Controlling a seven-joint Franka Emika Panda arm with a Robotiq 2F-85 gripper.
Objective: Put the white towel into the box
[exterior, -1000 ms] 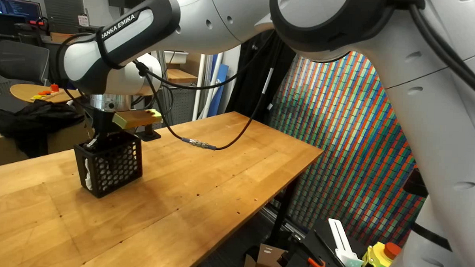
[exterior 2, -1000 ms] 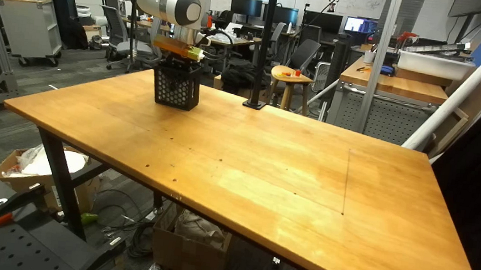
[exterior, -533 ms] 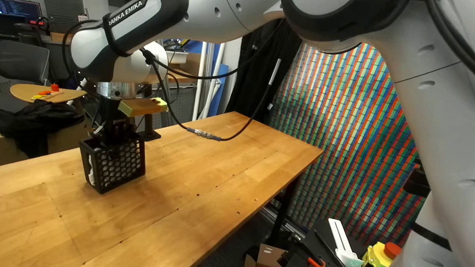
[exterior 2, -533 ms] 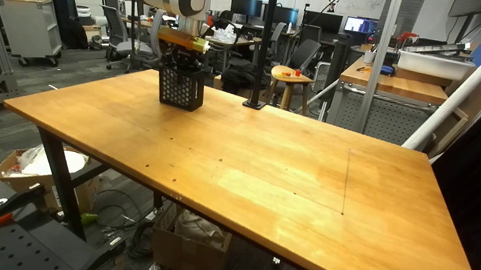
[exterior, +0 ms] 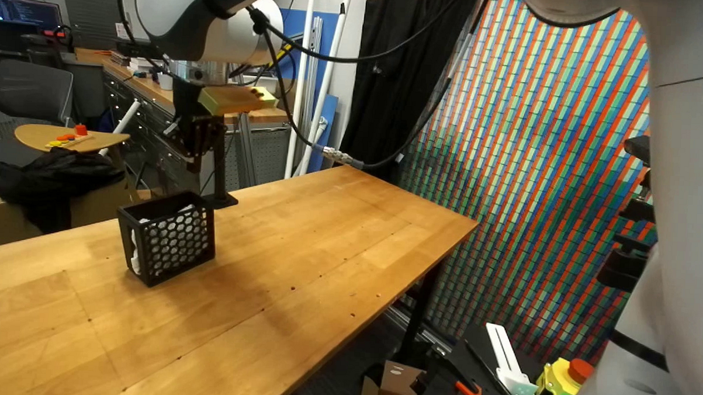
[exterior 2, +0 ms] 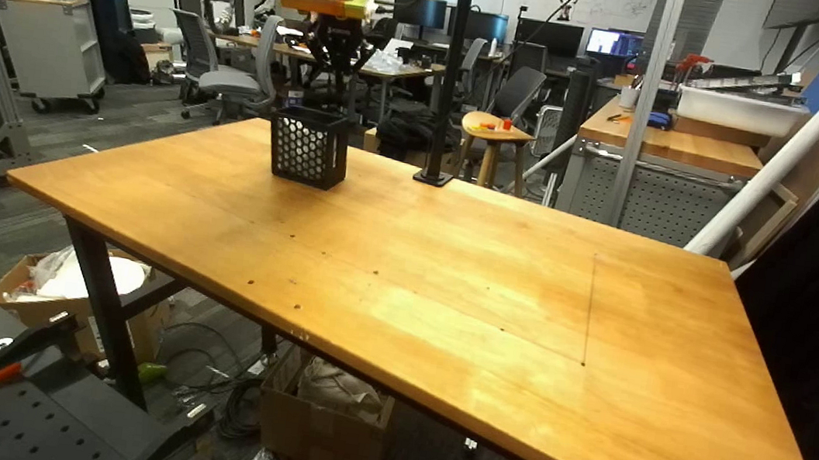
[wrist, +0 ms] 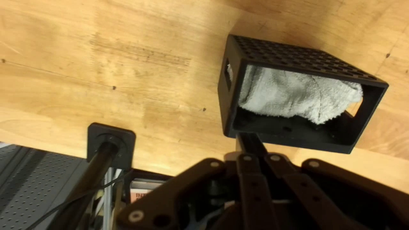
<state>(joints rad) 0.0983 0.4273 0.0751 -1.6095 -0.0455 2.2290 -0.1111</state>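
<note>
The white towel (wrist: 297,92) lies crumpled inside the black box (wrist: 297,143), against its mesh wall, in the wrist view. White also shows through the box's holes in both exterior views (exterior 2: 302,150). The box stands upright on the table, shown in both exterior views (exterior: 146,254) (exterior 2: 332,162). My gripper (wrist: 249,140) is shut and empty; its two fingers are together with nothing between them. In both exterior views (exterior: 194,163) (exterior 2: 338,92) it hangs above the box, apart from it, pointing down.
A black pole on a square base (exterior: 218,201) stands at the table's far edge, close to the box; the base also shows in the wrist view (wrist: 110,137). The wooden table (exterior: 302,266) bears the box. A stool with small coloured pieces (exterior 2: 498,133) stands behind it.
My gripper has risen up out of the box. The box shifted slightly to the right in both exterior views between the earlier frames, then stayed still. The towel stays in it.
</note>
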